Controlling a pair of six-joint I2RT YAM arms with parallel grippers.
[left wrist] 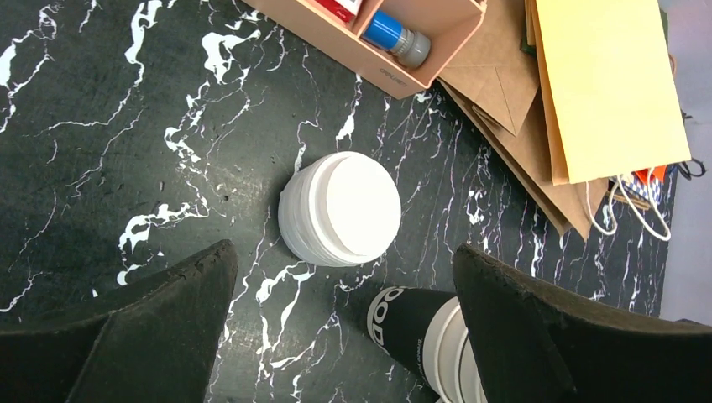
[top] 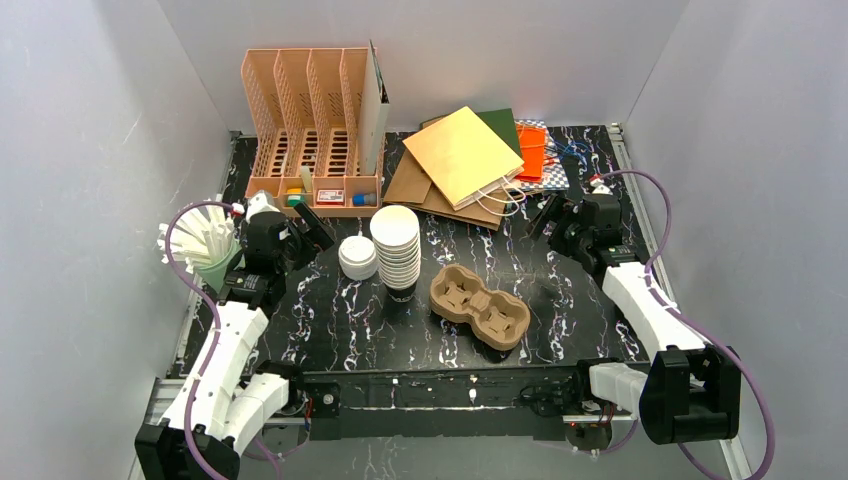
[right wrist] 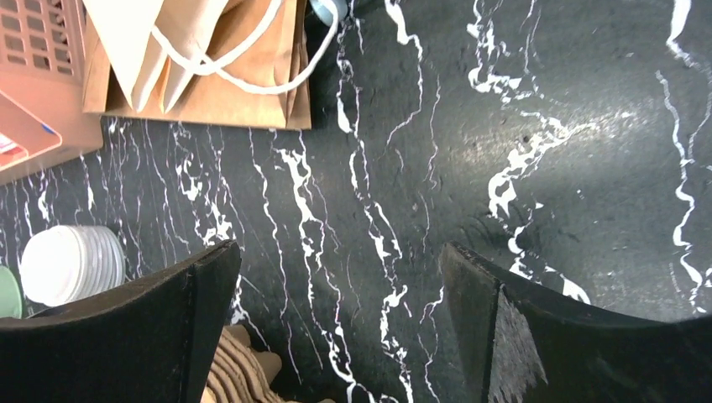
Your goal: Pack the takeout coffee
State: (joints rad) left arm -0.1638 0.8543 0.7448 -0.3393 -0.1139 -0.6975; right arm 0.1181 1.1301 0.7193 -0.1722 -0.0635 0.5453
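Observation:
No takeout coffee is in view. My left gripper (top: 308, 232) hovers open at the left of the table, to the left of a low stack of flat white lids (top: 357, 257) and a tall stack of lidless cups (top: 397, 245). In the left wrist view the gripper (left wrist: 344, 254) frames the lids (left wrist: 340, 208), and the dark-walled cup stack (left wrist: 420, 336) lies by its right finger. A brown pulp cup carrier (top: 480, 305) rests mid-table. My right gripper (top: 552, 212) is open at the right rear; between its fingers (right wrist: 337, 250) there is only bare table, and the carrier's corner (right wrist: 239, 369) shows low left.
A pink slotted organizer (top: 315, 130) stands at the back left. Paper bags (top: 465, 160) lie piled at the back centre with red and blue items (top: 535, 150) behind. A green cup of white sticks (top: 205, 250) sits at the left edge. White walls enclose the table.

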